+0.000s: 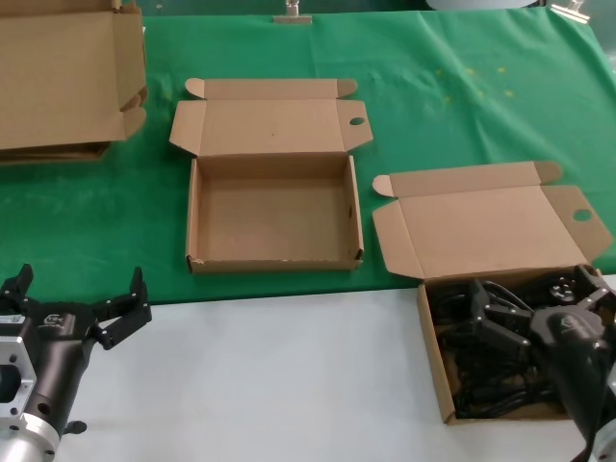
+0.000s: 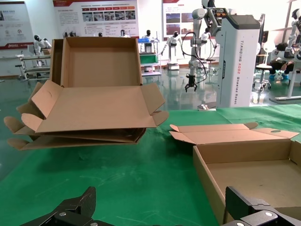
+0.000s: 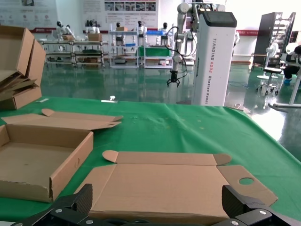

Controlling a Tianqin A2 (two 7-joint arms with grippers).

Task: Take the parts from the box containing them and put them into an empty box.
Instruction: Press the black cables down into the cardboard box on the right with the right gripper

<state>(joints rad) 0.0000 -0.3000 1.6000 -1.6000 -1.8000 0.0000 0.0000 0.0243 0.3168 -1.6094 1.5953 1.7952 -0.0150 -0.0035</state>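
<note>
The right gripper (image 1: 525,322) is held still above the box containing them (image 1: 435,356), its black fingers spread wide over the parts (image 1: 481,385), which are lying as a tangle of thin black cables across the box floor; nothing looks pinched between the fingers yet, so this looks like the pick step just getting under way. That box is sitting at the near right corner of the tabletop, lid folded back. The empty box (image 1: 195,217) is waiting near the middle, well apart to the robot's left, on the green cloth (image 1: 462,87). The left gripper (image 1: 72,308) is idling at the near left edge, fingers also spread. Next, I judge, the right gripper needs to close on one bundle and lift it clear without dragging its neighbours.
</note>
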